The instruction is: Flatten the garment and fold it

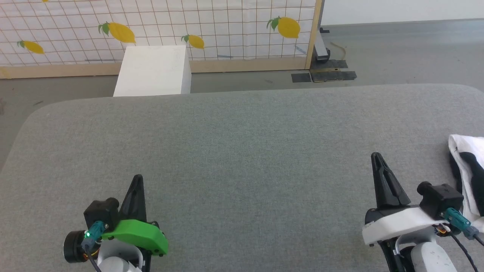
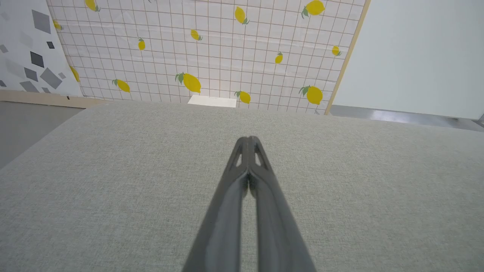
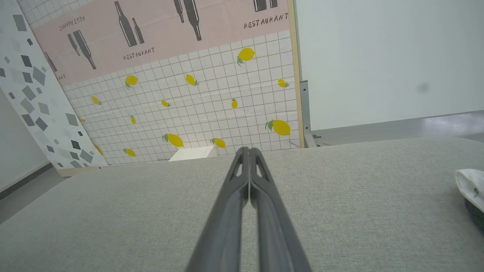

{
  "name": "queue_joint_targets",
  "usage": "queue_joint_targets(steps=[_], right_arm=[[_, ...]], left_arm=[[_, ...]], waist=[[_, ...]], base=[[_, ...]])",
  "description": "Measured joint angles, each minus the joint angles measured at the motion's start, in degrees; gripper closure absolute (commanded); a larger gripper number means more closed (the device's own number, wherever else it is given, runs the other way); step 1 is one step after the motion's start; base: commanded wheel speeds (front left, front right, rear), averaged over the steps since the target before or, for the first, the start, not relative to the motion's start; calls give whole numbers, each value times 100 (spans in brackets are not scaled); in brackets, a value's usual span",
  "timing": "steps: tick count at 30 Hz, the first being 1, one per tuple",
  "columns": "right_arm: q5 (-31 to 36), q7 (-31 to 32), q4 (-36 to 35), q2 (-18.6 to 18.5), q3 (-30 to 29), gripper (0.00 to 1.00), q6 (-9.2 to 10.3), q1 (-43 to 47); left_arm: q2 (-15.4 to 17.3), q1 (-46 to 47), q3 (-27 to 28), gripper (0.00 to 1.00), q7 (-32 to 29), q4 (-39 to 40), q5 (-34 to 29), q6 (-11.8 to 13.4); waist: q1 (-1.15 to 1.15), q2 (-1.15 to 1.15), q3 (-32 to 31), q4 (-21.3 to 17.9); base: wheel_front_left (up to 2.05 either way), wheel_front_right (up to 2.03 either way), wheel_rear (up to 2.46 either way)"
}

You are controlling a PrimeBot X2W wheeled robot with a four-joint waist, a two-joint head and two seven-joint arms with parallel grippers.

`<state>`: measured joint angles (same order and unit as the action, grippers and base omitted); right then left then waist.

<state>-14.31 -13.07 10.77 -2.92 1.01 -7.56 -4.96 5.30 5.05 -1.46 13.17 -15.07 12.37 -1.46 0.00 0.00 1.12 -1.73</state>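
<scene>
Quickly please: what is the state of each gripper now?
Left gripper: closed, holding nothing.
Right gripper: closed, holding nothing; the T-shirt lies apart, to its right.

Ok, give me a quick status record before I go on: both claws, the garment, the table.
left claw: shut, holding nothing, over the table's near left
right claw: shut, holding nothing, just left of the garment, apart from it
garment: white and black, bunched up at the right edge of the head view, not flattened
table: grey fabric top, rounded corners
behind table: white box on the floor before a lemon-print panel
task stage: garment not yet gripped
</scene>
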Motion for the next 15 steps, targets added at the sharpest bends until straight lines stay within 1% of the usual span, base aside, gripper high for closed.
queue_joint_targets(steps=[15], right_arm=[[186,181,-145,0,-13,100,0,37]], left_arm=[[-22,-29,19,100,-198,210,-126,7]], waist=[[0,0,-16,25]], base=[[0,0,0]])
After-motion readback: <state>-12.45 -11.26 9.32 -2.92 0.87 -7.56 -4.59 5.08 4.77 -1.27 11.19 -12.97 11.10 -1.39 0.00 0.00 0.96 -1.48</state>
